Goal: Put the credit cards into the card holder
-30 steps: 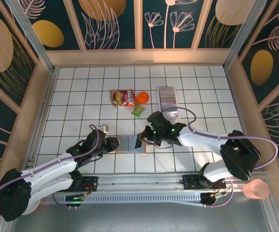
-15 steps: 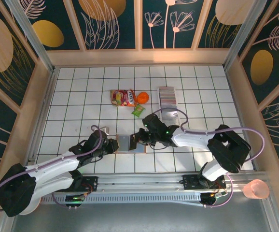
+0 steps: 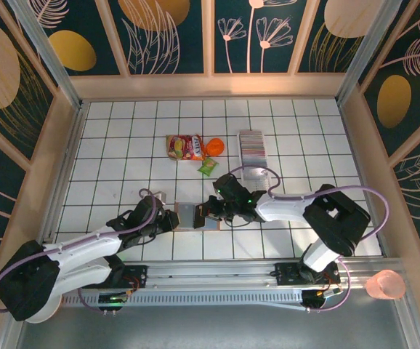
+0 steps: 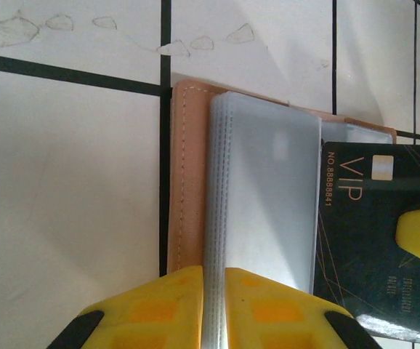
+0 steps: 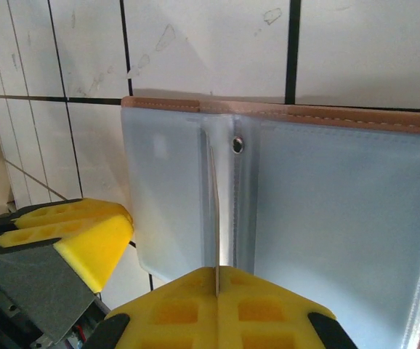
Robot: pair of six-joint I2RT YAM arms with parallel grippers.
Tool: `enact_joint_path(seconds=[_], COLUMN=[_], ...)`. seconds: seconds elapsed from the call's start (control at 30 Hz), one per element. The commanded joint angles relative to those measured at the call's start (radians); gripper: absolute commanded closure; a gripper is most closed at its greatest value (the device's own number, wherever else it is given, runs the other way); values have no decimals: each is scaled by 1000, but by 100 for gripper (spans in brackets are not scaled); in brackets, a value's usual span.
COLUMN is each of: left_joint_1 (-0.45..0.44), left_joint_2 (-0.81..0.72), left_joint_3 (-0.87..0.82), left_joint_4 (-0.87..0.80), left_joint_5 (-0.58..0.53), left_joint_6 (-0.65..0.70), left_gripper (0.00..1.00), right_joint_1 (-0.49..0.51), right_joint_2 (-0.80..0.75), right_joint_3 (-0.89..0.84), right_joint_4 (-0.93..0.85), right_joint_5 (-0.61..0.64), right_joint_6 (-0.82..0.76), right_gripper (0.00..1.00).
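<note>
The card holder (image 3: 194, 216) lies open on the tiles, salmon cover (image 4: 184, 182) down and grey pockets (image 5: 341, 196) up. My left gripper (image 4: 215, 273) is shut on the stack of pocket sleeves (image 4: 268, 182) at the holder's left side (image 3: 172, 218). My right gripper (image 5: 217, 270) is shut on one dark credit card (image 4: 366, 240) marked VIP, seen edge-on (image 5: 213, 203) over the pockets. The card's edge meets the right edge of the sleeves. The right gripper (image 3: 208, 211) sits at the holder's right side. More credit cards (image 3: 252, 145) stand as a striped row farther back.
The row of cards stands in a long white tray (image 3: 260, 175) behind the right arm. Snack packets (image 3: 184, 147), an orange item (image 3: 215, 146) and a small green packet (image 3: 208, 167) lie behind the holder. Wooden walls ring the tiled table.
The left gripper has closed further onto the pocket sleeves. The right arm has carried the card a little left, toward the holder.
</note>
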Motion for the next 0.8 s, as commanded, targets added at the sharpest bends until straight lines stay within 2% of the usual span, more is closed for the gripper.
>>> enact_joint_path(seconds=[0.0, 0.77], left_joint_1=[0, -1], left_joint_2=[8, 26], left_joint_3=[-16, -35], left_joint_4=[14, 28], left_joint_5=[4, 5], left_joint_6=[16, 11], left_gripper=[86, 93], right_joint_1=[5, 4], right_joint_2=[15, 43], right_joint_3=[-21, -70], right_joint_4=[51, 176], right_joint_5=[-16, -25], right_joint_6=[-4, 44], right_gripper=[100, 100])
